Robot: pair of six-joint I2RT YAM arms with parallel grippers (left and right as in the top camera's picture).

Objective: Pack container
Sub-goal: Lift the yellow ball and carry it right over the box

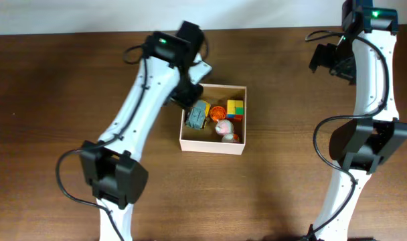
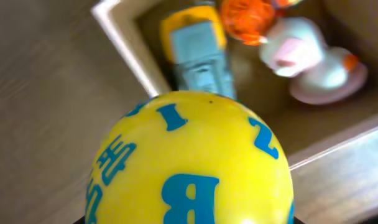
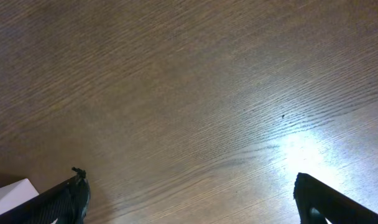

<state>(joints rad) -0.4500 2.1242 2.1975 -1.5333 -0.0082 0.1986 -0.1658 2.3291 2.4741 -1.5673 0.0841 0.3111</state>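
**Up over the box: yellow ball in the left arm's grip**

Right at the middle of the desk (image 1: 56, 80) sits the container (image 1: 212, 145), white outside and tan inside. The left arm reaches over its left side. The left end effector (image 1: 189, 97) is clenched on a ball (image 2: 189, 162), yellow with blue letters and numerals. In the wrist view the ball hangs above the container's wall, partly over the desk and partly over the inside.

Toys lie inside the container. A grey-blue truck (image 2: 198, 53) with a yellow end lies closest to the ball. Past it are an orange toy (image 2: 245, 18) and a white and pink duck-like figure (image 2: 307, 56). Coloured blocks (image 1: 235, 108) sit in the far right corner.

The right end effector (image 3: 189, 202) hangs well apart, off to the right, fingers spread wide over bare wood and grasping nothing.
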